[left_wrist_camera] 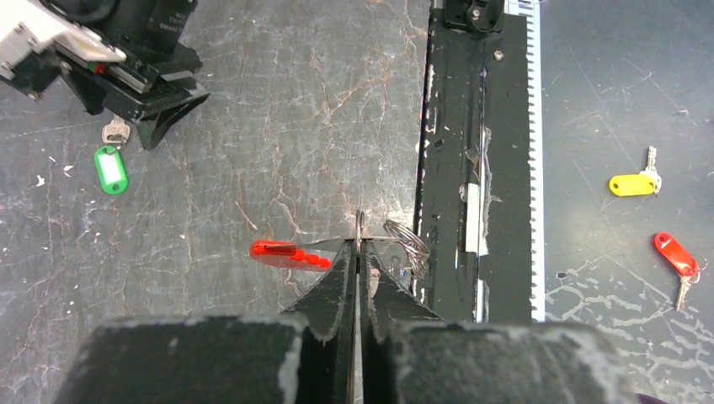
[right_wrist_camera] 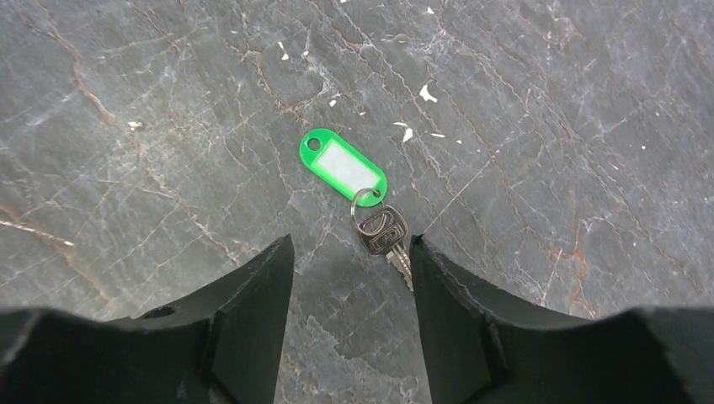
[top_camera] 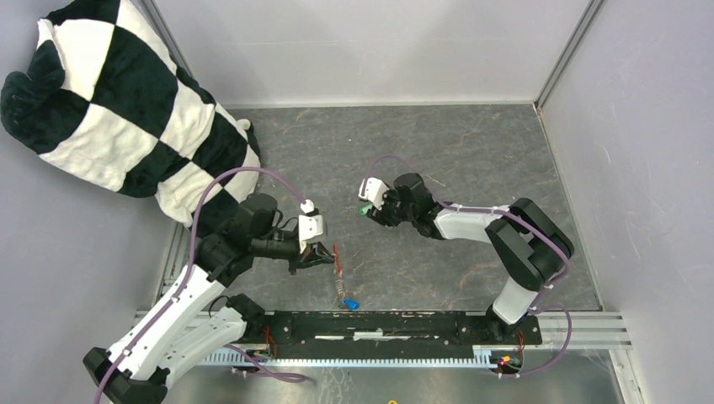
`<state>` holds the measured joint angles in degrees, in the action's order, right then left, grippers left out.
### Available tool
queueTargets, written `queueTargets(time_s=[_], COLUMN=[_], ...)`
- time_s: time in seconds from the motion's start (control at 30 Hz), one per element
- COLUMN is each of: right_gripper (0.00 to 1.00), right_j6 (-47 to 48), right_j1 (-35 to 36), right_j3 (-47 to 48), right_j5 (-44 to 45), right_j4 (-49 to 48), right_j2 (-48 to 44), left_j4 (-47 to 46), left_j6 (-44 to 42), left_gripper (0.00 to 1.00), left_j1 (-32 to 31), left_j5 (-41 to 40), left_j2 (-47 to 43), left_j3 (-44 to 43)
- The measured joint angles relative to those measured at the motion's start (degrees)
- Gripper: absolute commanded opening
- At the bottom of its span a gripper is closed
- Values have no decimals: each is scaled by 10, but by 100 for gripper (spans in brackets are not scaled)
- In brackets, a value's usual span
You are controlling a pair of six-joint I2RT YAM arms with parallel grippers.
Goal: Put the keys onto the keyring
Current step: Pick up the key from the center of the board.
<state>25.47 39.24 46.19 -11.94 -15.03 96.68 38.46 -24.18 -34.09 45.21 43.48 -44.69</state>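
Pinching the keyring (left_wrist_camera: 290, 253) by its ring, the left hand (left_wrist_camera: 359, 249) is clamped tight; the right hand (right_wrist_camera: 349, 252) hangs apart, straddling the green key (right_wrist_camera: 343, 167).

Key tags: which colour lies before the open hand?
The green tag, just ahead of the open right hand; the red piece is on the keyring pinched by the left hand.

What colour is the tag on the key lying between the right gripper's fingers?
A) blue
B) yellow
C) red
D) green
D: the right wrist view shows a green tag ringed to the silver key, which lies between the open fingers of the right gripper.
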Motion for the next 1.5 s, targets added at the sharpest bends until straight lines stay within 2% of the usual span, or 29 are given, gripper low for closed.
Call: queueTargets(time_s=[0.23,0.43,0.53,0.63,0.8,1.17,1.5], right_gripper=[46,35,36,45,52,52,49], right_j6=[19,29,32,33,31,18,5], right_j1=[-3,-11,-15,-17,-18,-24,-31], right_j3=[29,47,52,54,54,53,27], right_j5=[-1,0,-1,-6,-20,-46,-92], right_j4=[-8,-9,-8,-4,3,5,-2], right_j2=[48,54,59,66,68,65,26], left_j4=[5,11,15,18,18,21,22], left_j6=[17,17,17,17,17,16,16], left_gripper=[2,2,2,2,2,2,2], left_j1=[0,0,0,0,0,0,0], left_j5=[-2,-2,-2,-1,-1,-1,4], left_j2=[-35,-44,-46,-47,-47,-48,-47], left_j3=[0,-3,-12,-24,-39,-41,-41])
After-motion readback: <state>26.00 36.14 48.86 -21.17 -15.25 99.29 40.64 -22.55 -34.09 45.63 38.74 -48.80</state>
